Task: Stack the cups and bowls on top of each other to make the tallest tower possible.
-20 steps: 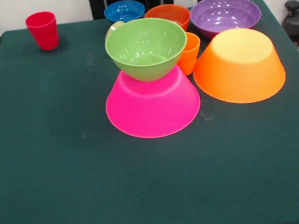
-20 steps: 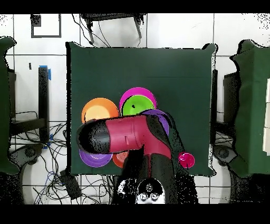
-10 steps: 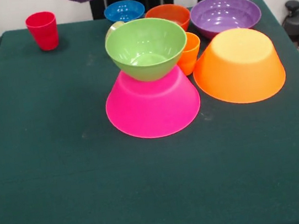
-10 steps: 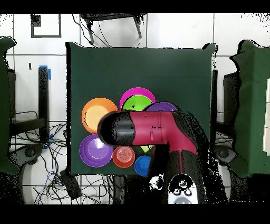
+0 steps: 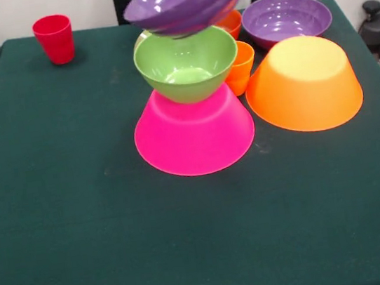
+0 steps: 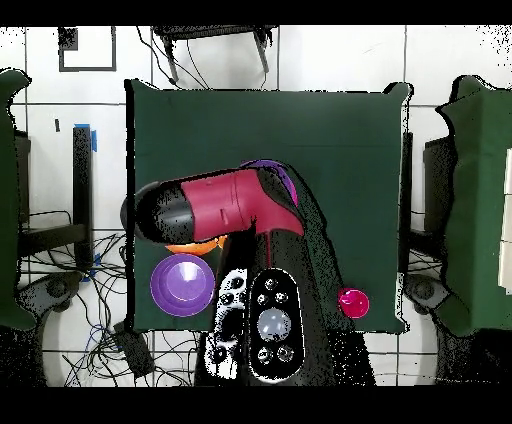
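On the green worktop (image 5: 83, 235) the pink bowl (image 5: 194, 135) sits upside down as the landmark, nearest of the things to the front camera. Upright on its flat base stands the green bowl (image 5: 186, 61). Beside the pink bowl, toward the picture's right, the big orange bowl (image 5: 303, 84) lies upside down, and an orange cup (image 5: 241, 66) stands between it and the green bowl. Just above the green bowl hangs a tilted purple bowl (image 5: 184, 0), open side up. A second purple bowl (image 5: 286, 19) rests farther back behind the orange bowl, and a red cup (image 5: 54, 39) stands well apart at the far corner. The end effector is closed, holding the tilted purple bowl; from overhead the arm (image 6: 215, 207) covers the stack.
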You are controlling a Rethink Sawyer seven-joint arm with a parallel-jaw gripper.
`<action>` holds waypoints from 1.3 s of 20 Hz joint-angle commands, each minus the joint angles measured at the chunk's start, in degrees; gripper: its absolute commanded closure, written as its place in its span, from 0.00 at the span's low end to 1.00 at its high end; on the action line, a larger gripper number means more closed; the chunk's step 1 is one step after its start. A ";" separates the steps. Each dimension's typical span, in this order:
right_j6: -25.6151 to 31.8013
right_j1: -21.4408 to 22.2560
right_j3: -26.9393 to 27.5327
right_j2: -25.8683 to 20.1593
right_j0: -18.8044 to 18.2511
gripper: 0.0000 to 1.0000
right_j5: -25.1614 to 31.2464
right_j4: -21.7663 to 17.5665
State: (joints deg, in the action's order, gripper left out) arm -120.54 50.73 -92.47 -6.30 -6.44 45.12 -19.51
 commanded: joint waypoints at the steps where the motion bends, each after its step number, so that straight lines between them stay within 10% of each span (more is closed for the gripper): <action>1: 5.40 -5.21 3.74 -5.90 -0.16 1.00 0.81 -1.56; 14: -2.87 -9.31 11.94 3.37 9.14 1.00 15.31 -6.48; 26: -12.91 -9.39 5.32 14.31 18.95 1.00 10.64 -8.96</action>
State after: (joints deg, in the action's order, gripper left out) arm -120.66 42.72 -84.09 2.92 8.66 55.36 -22.44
